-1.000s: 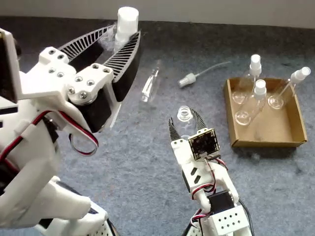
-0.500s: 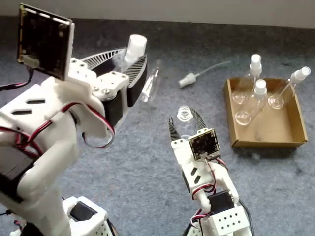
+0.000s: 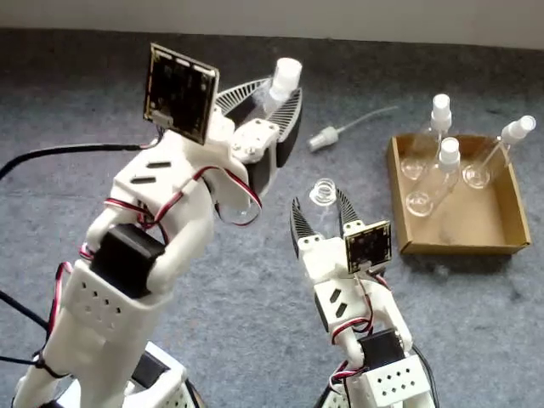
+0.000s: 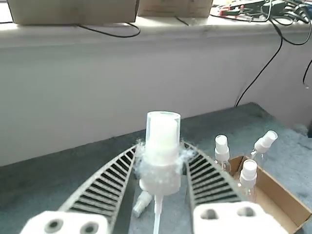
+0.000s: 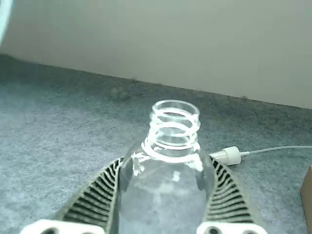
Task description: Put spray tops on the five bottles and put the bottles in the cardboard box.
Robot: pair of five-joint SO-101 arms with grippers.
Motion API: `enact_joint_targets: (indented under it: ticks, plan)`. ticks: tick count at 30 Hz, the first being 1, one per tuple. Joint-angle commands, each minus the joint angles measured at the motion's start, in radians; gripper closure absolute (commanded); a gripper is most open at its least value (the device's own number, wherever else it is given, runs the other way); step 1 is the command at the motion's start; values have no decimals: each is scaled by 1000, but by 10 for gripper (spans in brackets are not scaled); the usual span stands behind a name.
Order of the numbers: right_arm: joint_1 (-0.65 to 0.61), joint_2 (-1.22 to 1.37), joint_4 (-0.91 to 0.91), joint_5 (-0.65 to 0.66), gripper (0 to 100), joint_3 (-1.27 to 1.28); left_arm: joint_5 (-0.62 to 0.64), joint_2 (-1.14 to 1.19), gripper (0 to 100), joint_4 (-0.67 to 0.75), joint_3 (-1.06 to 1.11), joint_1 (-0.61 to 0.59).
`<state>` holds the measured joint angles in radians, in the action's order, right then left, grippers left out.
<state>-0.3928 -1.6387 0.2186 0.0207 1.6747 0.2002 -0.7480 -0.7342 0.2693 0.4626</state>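
Holding the spray top [image 3: 286, 73] clamped cap-up, the left tool [image 3: 283, 89] hangs raised above the counter [image 3: 255, 340], while the right tool [image 3: 319, 201] grips the open bottle [image 3: 322, 189] upright, threaded neck skyward. In the high view the top lies beyond and left of that neck, so the left arm would need to carry it across and lower its dip tube [image 4: 156, 219] along the bottle's vertical axis.

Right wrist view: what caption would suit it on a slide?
Right gripper clamps an uncapped clear bottle, with a loose spray top lying on the grey table beyond.
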Motion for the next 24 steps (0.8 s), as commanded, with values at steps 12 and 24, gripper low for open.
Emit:
enact_joint_targets:
  ticks: [12, 24]
  plan:
    - [-10, -12, -22, 95, 886, 151, -2, -147, 995, 853, 486, 61]
    - [-8, -10, 8, 97, 886, 151, -2, -148, 995, 1065, 598, 170]
